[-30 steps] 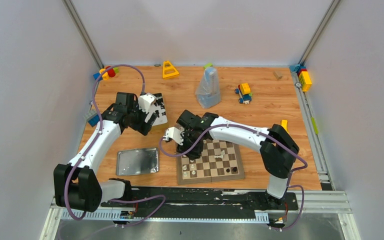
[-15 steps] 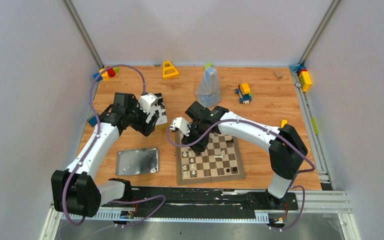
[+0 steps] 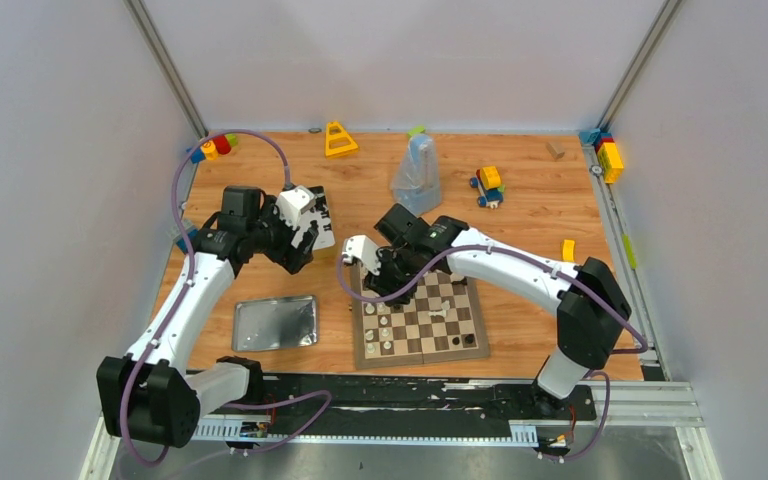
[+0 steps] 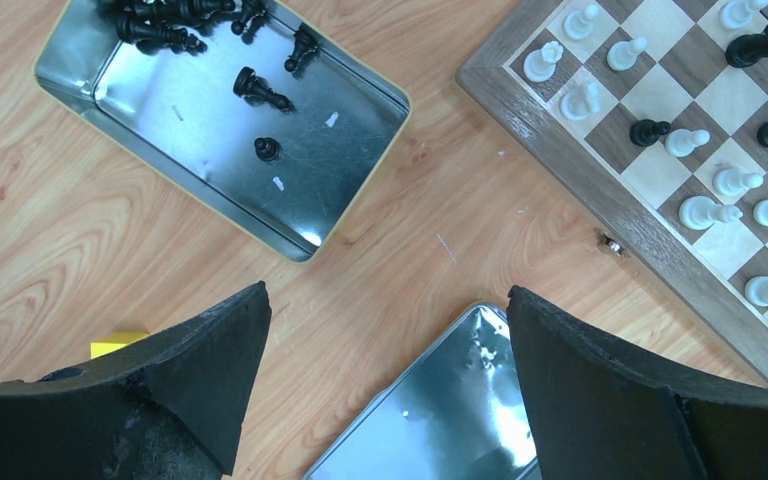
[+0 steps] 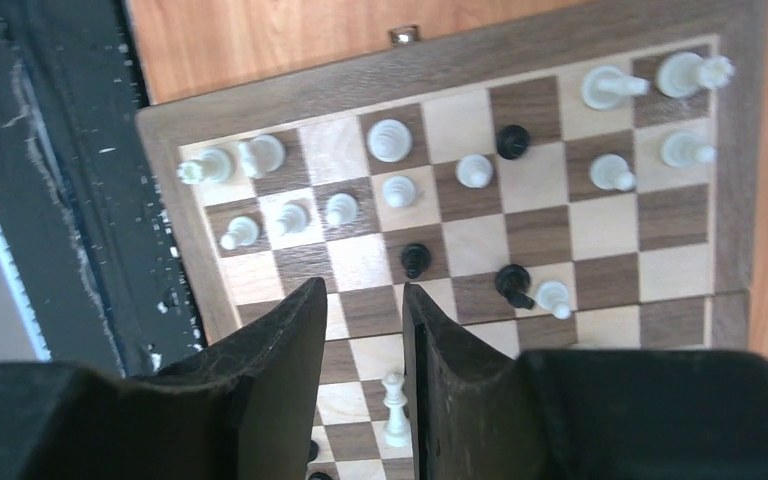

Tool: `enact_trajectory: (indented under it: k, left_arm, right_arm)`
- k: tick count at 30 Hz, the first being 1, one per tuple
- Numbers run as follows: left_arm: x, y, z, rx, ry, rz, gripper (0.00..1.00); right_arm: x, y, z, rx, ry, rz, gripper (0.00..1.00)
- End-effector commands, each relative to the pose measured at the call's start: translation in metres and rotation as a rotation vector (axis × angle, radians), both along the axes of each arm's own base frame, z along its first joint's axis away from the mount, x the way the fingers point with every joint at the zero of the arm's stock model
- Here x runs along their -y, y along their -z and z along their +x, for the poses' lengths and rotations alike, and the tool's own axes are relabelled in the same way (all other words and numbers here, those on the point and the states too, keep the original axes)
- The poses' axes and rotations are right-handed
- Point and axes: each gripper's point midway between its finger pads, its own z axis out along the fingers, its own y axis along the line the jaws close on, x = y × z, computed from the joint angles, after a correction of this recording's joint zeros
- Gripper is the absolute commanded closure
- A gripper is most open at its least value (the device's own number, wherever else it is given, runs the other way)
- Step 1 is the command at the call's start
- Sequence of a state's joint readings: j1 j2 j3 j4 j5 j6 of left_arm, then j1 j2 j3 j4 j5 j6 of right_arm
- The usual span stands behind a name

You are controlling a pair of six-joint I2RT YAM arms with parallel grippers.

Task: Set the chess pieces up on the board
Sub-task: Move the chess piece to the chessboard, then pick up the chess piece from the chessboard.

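Observation:
The board [image 3: 420,357] lies near the front, right of centre. Cream-white chess pieces [image 5: 390,140] stand mostly along its near and left squares, with a few black ones [image 5: 416,260] among them. My right gripper [image 5: 363,290] hovers over the board's far-left part [image 3: 358,262], jaws narrowly open with nothing between them. A white piece [image 5: 395,405] lies on its side on the board below the gap. My left gripper [image 4: 388,295] is wide open and empty above the wood between the tin [image 4: 200,120], which holds black pieces [image 4: 165,30], and its lid [image 4: 460,410].
The silver lid [image 3: 275,322] lies left of the board. A clear plastic bag [image 3: 417,177], a yellow triangle toy [image 3: 339,139], a toy car [image 3: 488,186] and a small yellow block [image 3: 568,249] sit behind and right of it. Coloured blocks [image 3: 608,155] line the far corners.
My right gripper has lifted from the board's left squares and drawn back toward its far-left corner, its jaws narrowing a little. The left arm has shifted only slightly.

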State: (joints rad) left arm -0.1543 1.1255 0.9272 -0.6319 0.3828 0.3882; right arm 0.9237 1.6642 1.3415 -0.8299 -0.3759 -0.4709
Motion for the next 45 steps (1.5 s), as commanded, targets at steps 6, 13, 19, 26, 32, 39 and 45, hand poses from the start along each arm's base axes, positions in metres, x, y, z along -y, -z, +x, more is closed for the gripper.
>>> enact_trajectory:
  k: [6,13,19,26,32,39,45]
  left_arm:
    - [-0.001,-0.005,0.0,0.029,0.005,-0.004,0.05]
    - [-0.002,-0.006,0.0,0.03,0.004,-0.003,0.05]
    - [-0.002,-0.005,0.0,0.03,0.004,-0.002,0.05]
    - [-0.002,-0.004,0.0,0.028,0.004,-0.002,0.05]
    - [-0.002,-0.004,0.0,0.028,0.003,0.0,0.05]
    - [-0.003,-0.003,0.001,0.026,0.0,0.004,0.05]
    - [-0.003,-0.003,0.001,0.026,-0.004,0.006,0.05]
  right_arm:
    - [0.006,-0.001,0.072,0.09,0.28,-0.017,0.66]
    - [0.02,0.013,0.1,0.074,0.393,-0.059,0.72]
    - [0.042,0.009,0.115,0.077,0.467,-0.059,0.65]
    - [0.059,0.013,0.116,0.059,0.496,-0.079,0.56]
    - [0.069,0.029,0.11,0.018,0.509,-0.112,0.54]
    - [0.074,0.038,0.106,-0.008,0.511,-0.13,0.55]
    - [0.074,0.045,0.109,-0.014,0.511,-0.147,0.64]
